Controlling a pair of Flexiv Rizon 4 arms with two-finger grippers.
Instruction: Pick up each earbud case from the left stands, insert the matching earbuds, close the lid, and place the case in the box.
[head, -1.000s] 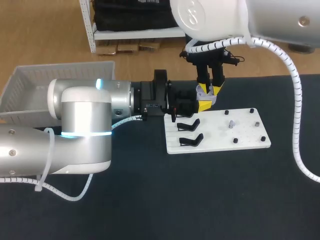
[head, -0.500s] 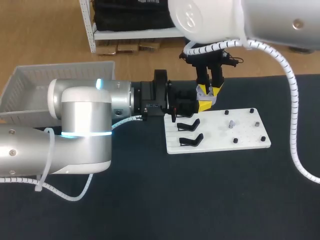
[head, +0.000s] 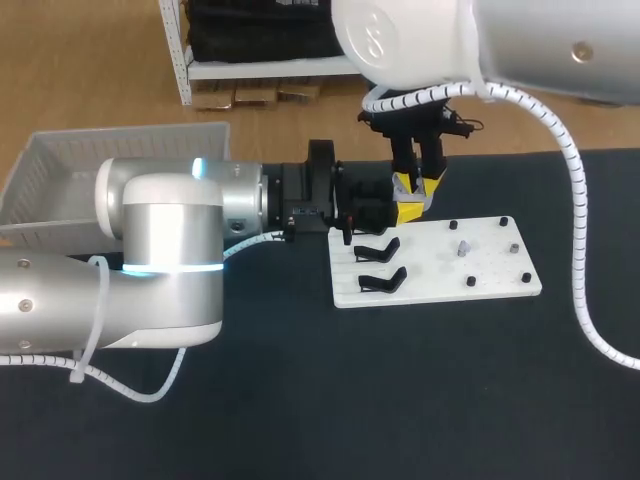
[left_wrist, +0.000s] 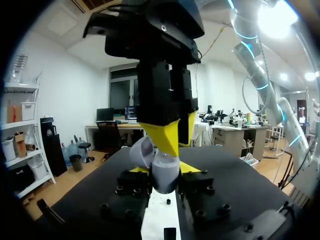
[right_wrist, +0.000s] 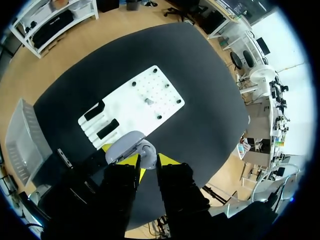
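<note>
In the left wrist view, the grey earbud case (left_wrist: 165, 176) sits between the two yellow tips of the left gripper (left_wrist: 163, 169), which is clamped on it from both sides. Its lid (left_wrist: 142, 152) stands open, tilted to one side. The right gripper (left_wrist: 172, 137) comes down from above onto the open body and hides what is inside. Whether it grips anything, I cannot tell.

In the right wrist view, the case lies directly under this gripper, above the dark table (right_wrist: 200, 65). Ahead of it lies the white board (right_wrist: 135, 105). Two black stands (right_wrist: 94, 111) sit on the part of the board nearer to the white basket (right_wrist: 22, 135). One small grey piece (right_wrist: 148, 101) stands near the middle of the board, among black pegs; it is too small to tell what it is. The basket is at the table's edge, well apart from the board, and its open inside shows.

In the head view, the left arm (head: 160, 250) covers part of the basket. Both grippers meet over the far long edge of the board. A second small grey piece (head: 512, 243) stands towards the right end of the board.
</note>
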